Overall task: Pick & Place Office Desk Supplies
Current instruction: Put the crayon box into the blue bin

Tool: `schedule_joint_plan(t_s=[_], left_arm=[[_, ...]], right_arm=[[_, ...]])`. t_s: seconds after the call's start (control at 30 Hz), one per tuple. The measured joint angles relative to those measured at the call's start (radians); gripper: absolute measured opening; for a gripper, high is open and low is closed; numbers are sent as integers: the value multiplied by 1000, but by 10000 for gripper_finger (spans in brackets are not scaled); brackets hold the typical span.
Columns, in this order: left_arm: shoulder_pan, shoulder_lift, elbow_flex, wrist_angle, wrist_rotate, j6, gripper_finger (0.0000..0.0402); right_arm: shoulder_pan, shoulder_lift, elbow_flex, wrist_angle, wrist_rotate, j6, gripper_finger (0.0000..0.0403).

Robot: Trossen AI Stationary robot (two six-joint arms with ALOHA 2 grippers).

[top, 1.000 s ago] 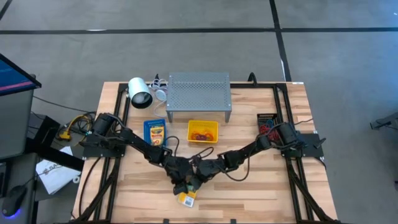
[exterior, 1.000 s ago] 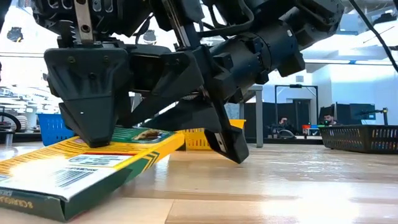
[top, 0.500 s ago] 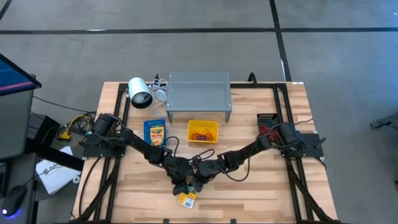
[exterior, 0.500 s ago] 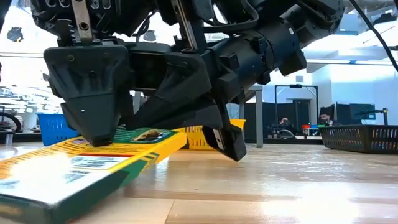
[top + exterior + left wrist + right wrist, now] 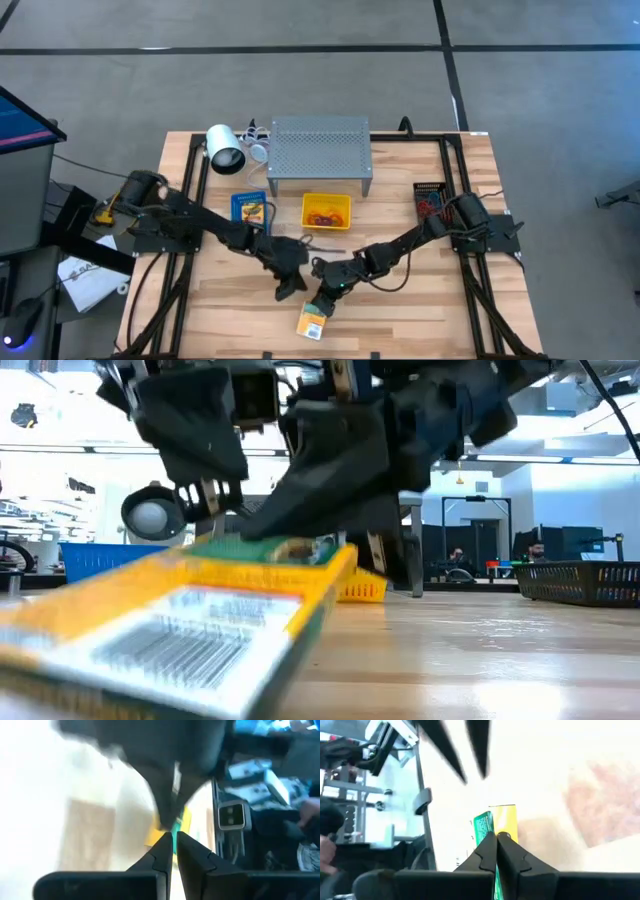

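The right claw (image 5: 322, 302) is pinched shut on the edge of a yellow-green crayon box (image 5: 312, 322), which hangs near the front edge of the desk (image 5: 430, 310), tilted, with its far end raised. The right wrist view shows the two fingers (image 5: 496, 851) closed tight on the box's thin rim (image 5: 495, 827). The left claw (image 5: 290, 288) sits just beside it, its fingers nearly touching and holding nothing that can be seen. A second crayon box (image 5: 249, 208) rests in the blue bin, and rubber bands (image 5: 324, 215) lie in the yellow bin (image 5: 327, 211) by the grey shelf (image 5: 320, 150). The main risk, as I judge it, is the narrow edge grip: the box could pivot or slip free during a swing. The two arms are also crowded together, so a careless move could knock the left claw into the box or the other arm.
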Motion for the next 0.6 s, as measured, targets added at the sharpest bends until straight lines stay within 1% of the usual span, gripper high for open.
schedule_joint_plan(t_s=[0.07, 0.27, 0.43, 0.53, 0.6], left_arm=[[-2, -56, -1, -45, -35, 22, 20], [-8, -203, 0, -129, -98, 55, 20], [-21, -277, -1, -202, -154, 68, 20], [-25, -308, 0, -279, -195, 74, 20], [-30, -324, -1, -272, -216, 74, 22]], right_arm=[[-2, -19, 1, -18, 3, -15, 1], [-24, -65, 1, -33, 53, -71, 1], [-46, -116, 2, -60, 75, -127, 1], [-62, -164, 1, -105, 98, -171, 1], [-68, -214, 2, -175, 130, -205, 1]])
